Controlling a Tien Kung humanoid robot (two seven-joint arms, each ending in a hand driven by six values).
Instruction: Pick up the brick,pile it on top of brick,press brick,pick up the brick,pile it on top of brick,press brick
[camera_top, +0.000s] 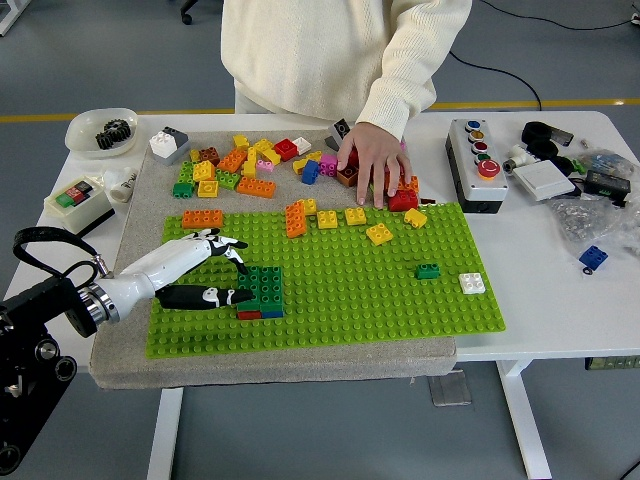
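Left hand at the green stack

White table, grey pad, green baseplate (400, 300) on top. Left hand (215, 270) sits low over the plate, fingers loosely spread, gripping nothing; thumb tip touches the green brick stack (261, 290) just to its right. Risk: a sideways nudge could shear the stack off its studs rather than press it down. Orange brick (202, 218) lies just beyond the hand. Person's hand (372, 160) rests on the loose brick pile (250, 160), well beyond. Right hand unseen.
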